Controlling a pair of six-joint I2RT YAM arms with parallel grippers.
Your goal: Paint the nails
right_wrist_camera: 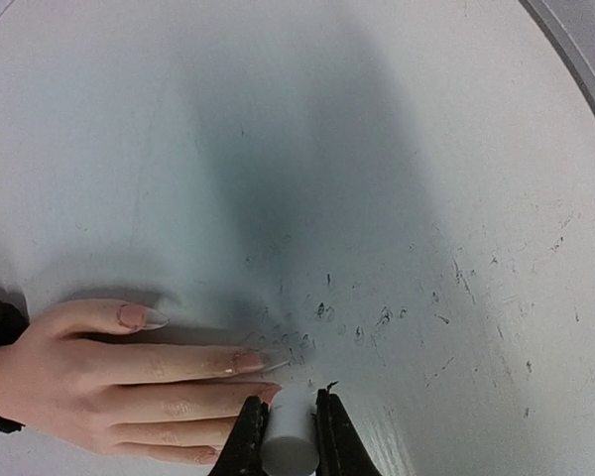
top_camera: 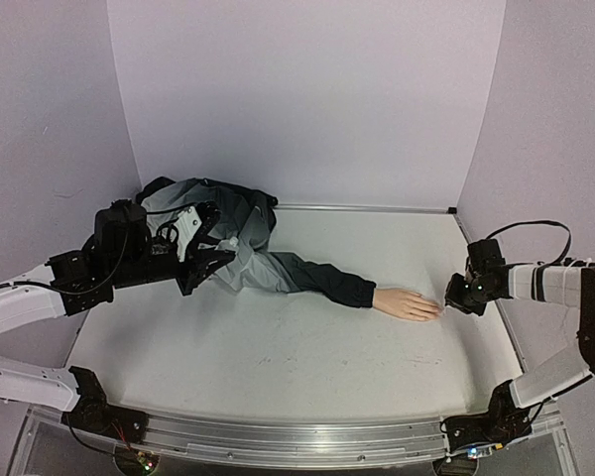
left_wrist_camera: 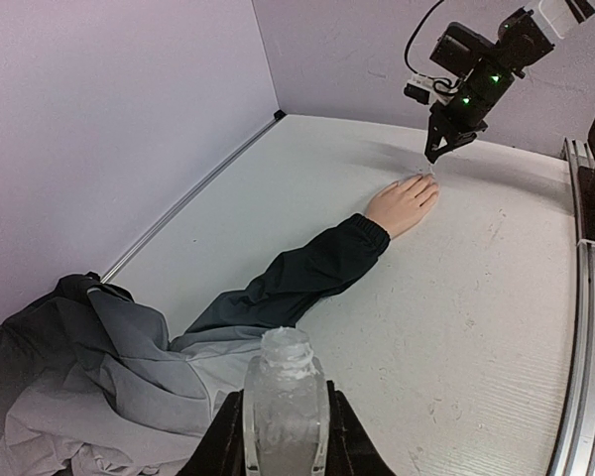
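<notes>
The pale mannequin hand lies flat on the table, sticking out of a dark grey jacket sleeve. Its long nails show in the right wrist view. My right gripper is shut on a white cylindrical brush cap, held right at the fingertips, over the middle finger's tip. My left gripper is at the left, over the jacket, shut on a small clear open bottle held upright. The hand also shows in the left wrist view.
The bunched grey jacket lies at the back left. Lilac walls close the back and both sides. A metal rail runs along the table's near edge. The table by the fingertips carries small dark marks.
</notes>
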